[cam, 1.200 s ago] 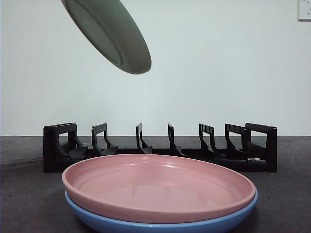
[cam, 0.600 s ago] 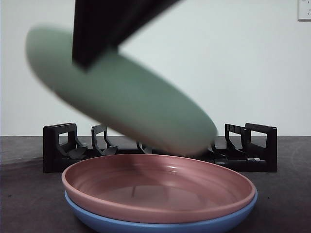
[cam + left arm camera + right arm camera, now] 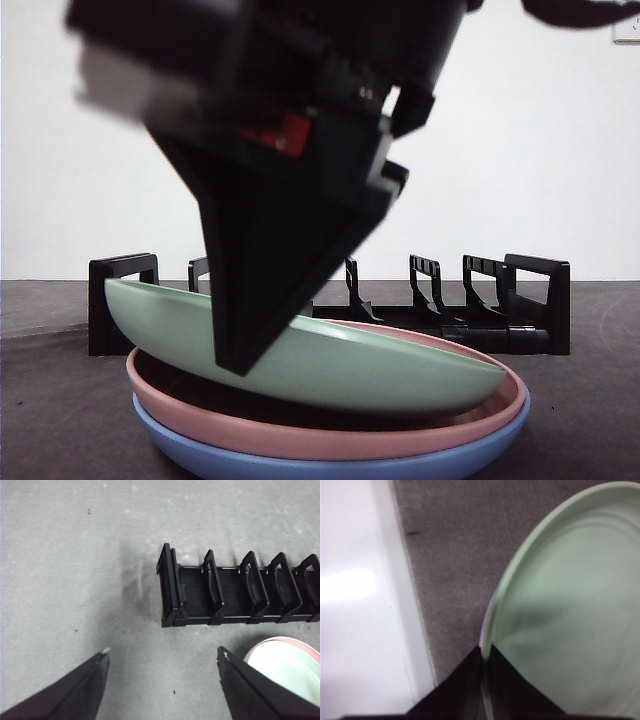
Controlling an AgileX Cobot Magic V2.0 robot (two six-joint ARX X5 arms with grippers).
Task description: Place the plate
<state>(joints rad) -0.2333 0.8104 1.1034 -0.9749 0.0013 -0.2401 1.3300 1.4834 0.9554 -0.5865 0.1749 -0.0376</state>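
The right gripper is clamped on the rim of the pale green shallow plastic plate, its two black jaws pinching the edge between them, as the right wrist view shows with the rim running straight up from where the jaws meet. Taking the pink shallow plate as the landmark, the green plate sits tilted inside it: the far end, away from the gripper, appears to touch or nearly touch the pink plate's bowl, while the gripped end is raised above the pink rim. The pink plate itself rests nested in a blue plate beneath it. So the plate lies slanting down and away from the jaws, with its low edge acting as the pivot; the move ahead, as I judge it, turns on lowering the held rim until the green plate settles level into the pink one, then parting the jaws. Behind the pink plate stands the black plastic slotted dish rack, its slots holding nothing that can be seen. The left gripper waits with its jaws wide apart and nothing between them, over the grey table, beside the end of the rack and off the edge of the pink plate, so the right arm is plainly the one placed to finish.
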